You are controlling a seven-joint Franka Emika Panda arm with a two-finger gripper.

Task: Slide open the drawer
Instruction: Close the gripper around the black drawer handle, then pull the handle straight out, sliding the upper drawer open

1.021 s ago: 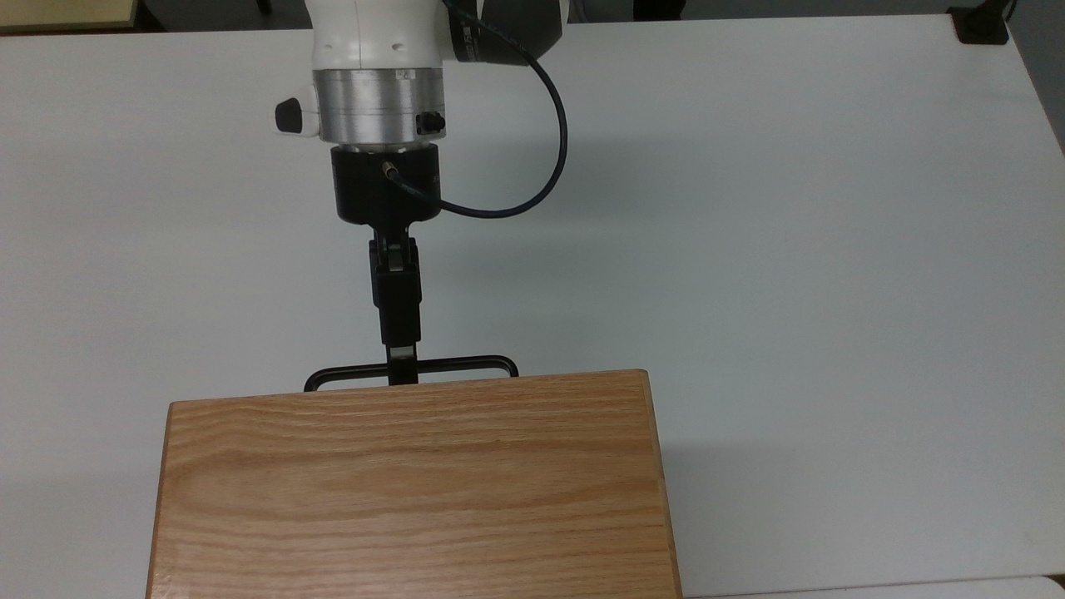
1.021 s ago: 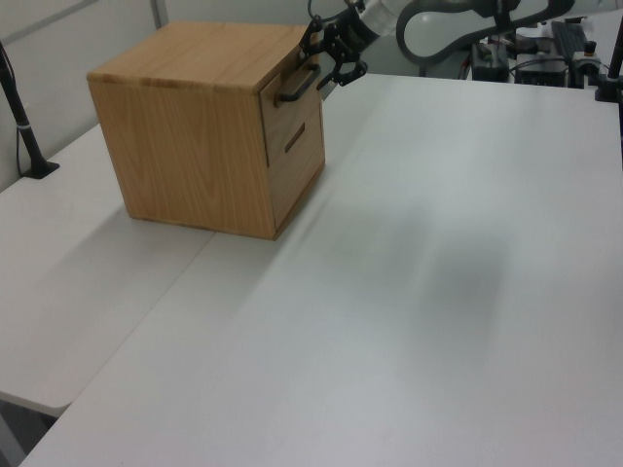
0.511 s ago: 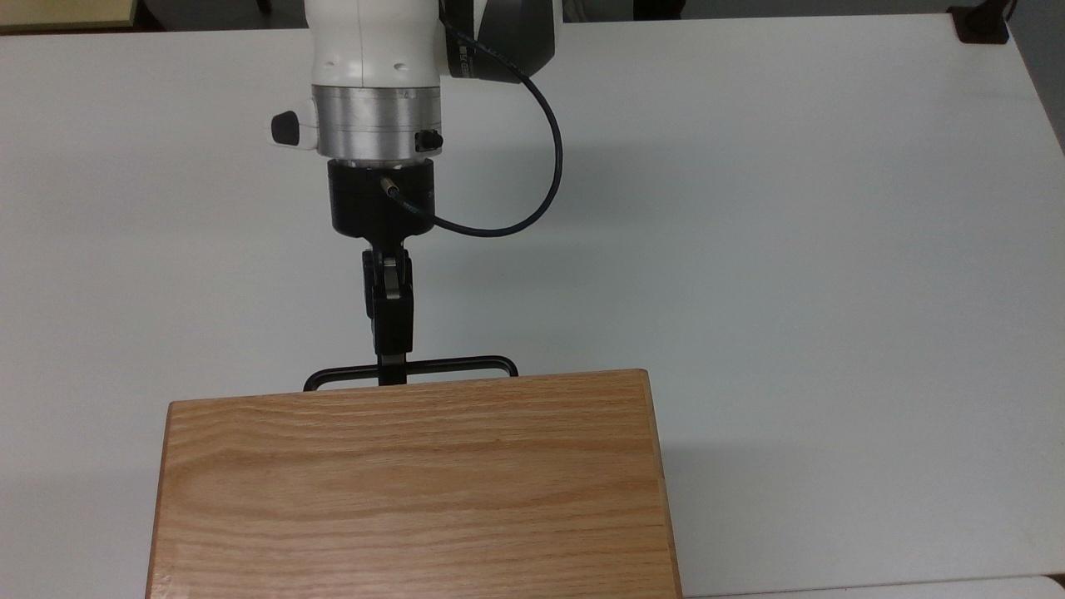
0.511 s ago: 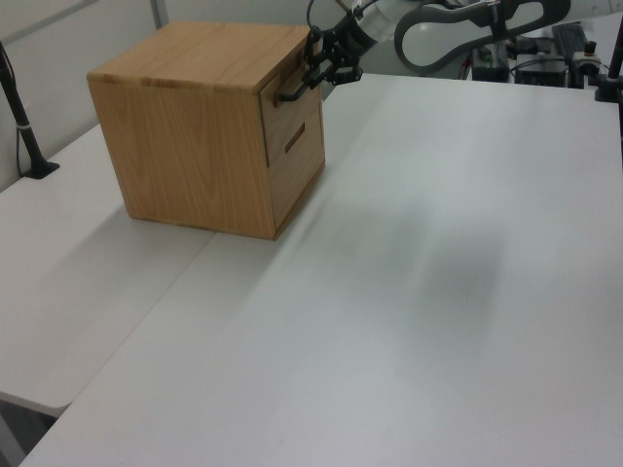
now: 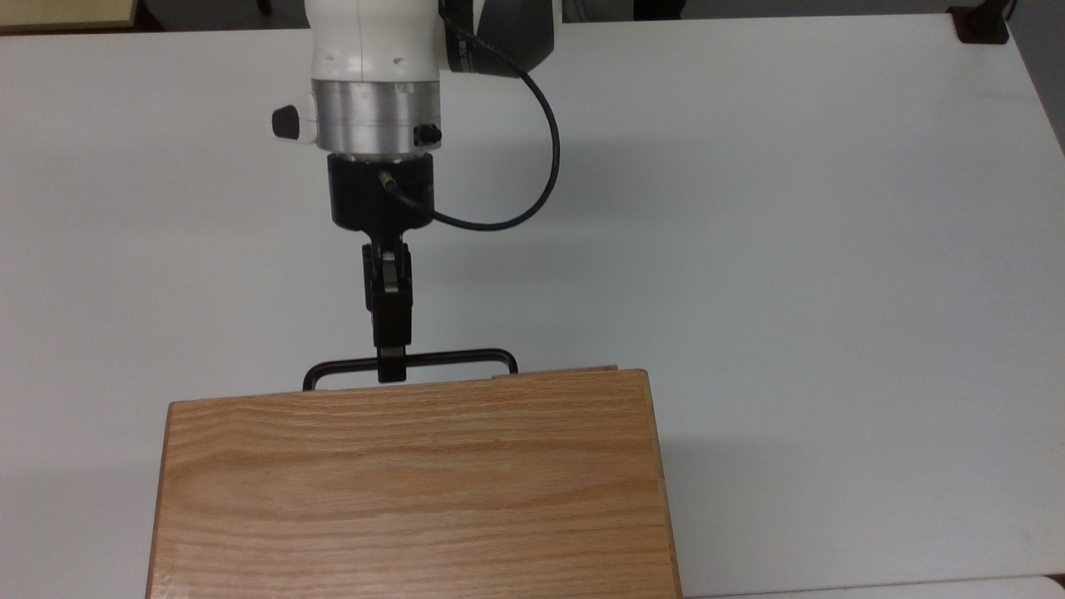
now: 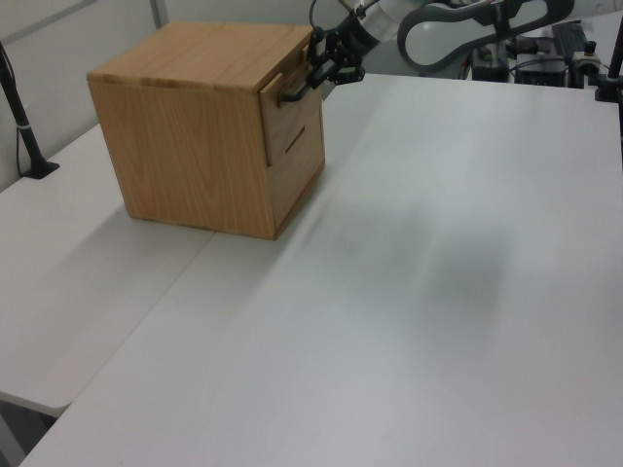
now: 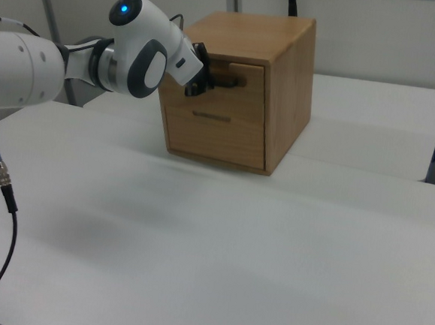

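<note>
The drawer (image 6: 288, 113) is the upper one in an oak cabinet (image 5: 412, 482) and stands slightly out of it; a thin strip of its front (image 5: 553, 371) shows past the cabinet top. Its black bar handle (image 5: 453, 358) runs across the front. My gripper (image 5: 391, 364) reaches in from the top view's upper side and is shut on the handle left of its middle. In the left view my gripper (image 6: 319, 70) is at the handle (image 6: 295, 89). In the right view my gripper (image 7: 201, 78) holds the handle (image 7: 228, 80) on the drawer's front (image 7: 241, 98).
A second, shut drawer (image 7: 216, 136) sits below the first. The cabinet rests on a white table (image 5: 790, 249) with wide bare room around it. A dark cable (image 5: 545, 141) loops from my wrist. A black post (image 6: 24, 126) stands at the left view's left edge.
The gripper shifted slightly left along the handle and closed on it, then drew back. The handle moved away from the cabinet and the drawer's front edge came into sight.
</note>
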